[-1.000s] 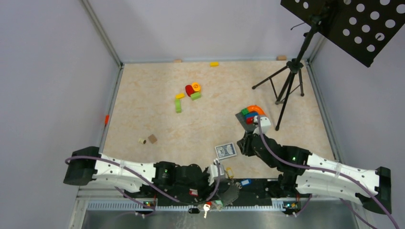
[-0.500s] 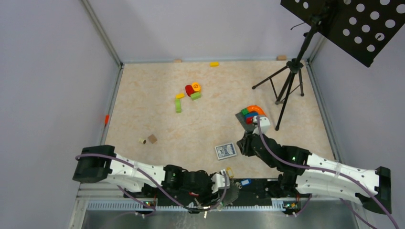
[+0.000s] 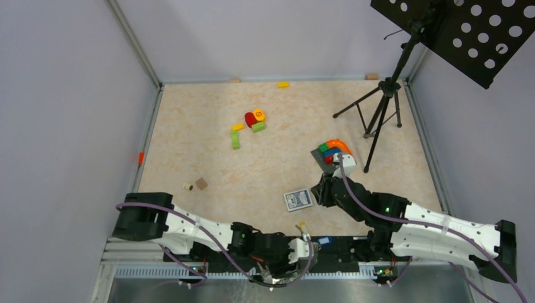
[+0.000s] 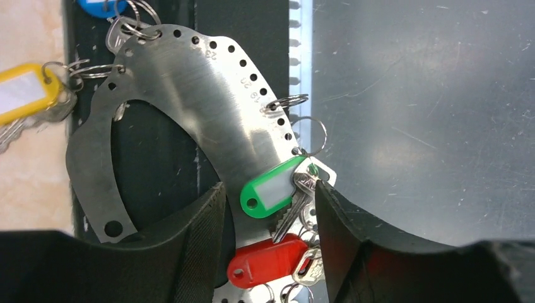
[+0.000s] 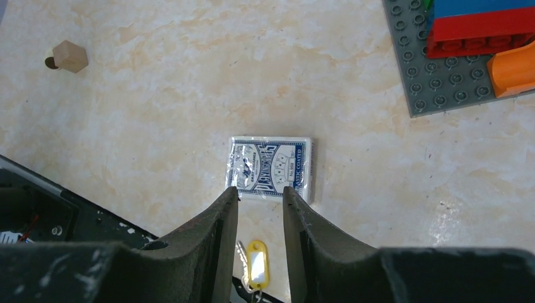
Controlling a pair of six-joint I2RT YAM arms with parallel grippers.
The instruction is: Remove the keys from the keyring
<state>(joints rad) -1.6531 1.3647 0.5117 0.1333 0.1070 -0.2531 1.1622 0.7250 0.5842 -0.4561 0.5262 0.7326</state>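
The keyring [image 4: 189,82] is a flat grey metal band with holes, lying over the black rail at the table's near edge. Keys hang from it on small rings: a green-tagged key [image 4: 272,189], a red-tagged key [image 4: 268,262], a yellow-tagged key [image 4: 24,91] and a blue-tagged one [image 4: 101,6]. My left gripper [image 4: 268,188] is open, its jaws standing either side of the green and red tags. In the top view it [image 3: 301,254] is low over the rail, near the yellow tag [image 3: 304,227] and blue tag [image 3: 325,240]. My right gripper [image 5: 259,189] is open and empty above the near edge of the card box.
A playing-card box [image 5: 271,167] lies on the table, also in the top view [image 3: 298,199]. A grey baseplate with toy blocks [image 5: 416,82] is beside the right arm. A music-stand tripod [image 3: 378,113] stands at the back right. Loose blocks [image 3: 252,120] lie mid-table. A steel shelf [image 4: 429,126] lies below the rail.
My left arm has moved slightly toward the near edge, bringing its gripper down over the keys at the rail. The right arm has not moved.
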